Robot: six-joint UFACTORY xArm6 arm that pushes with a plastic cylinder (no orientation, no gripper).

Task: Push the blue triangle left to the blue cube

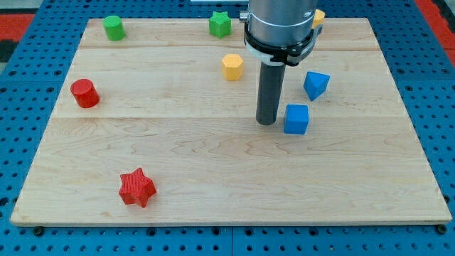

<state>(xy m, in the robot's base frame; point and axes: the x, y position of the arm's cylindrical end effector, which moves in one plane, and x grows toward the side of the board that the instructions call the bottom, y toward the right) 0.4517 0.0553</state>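
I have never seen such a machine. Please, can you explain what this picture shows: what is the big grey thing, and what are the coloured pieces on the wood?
The grey cylinder is the end of a robot arm. It has no hand, only a dark rod; my tip slides on the wooden board and pushes pieces. Nothing is held. One camera looks down at the board.

My tip stands just to the view's left of the blue cube. The blue triangle lies slightly above and to the right of that cube. Also there: a yellow hexagon block, a green star, a green cylinder, a red cylinder, a red star, and a yellow block half hidden behind the arm.
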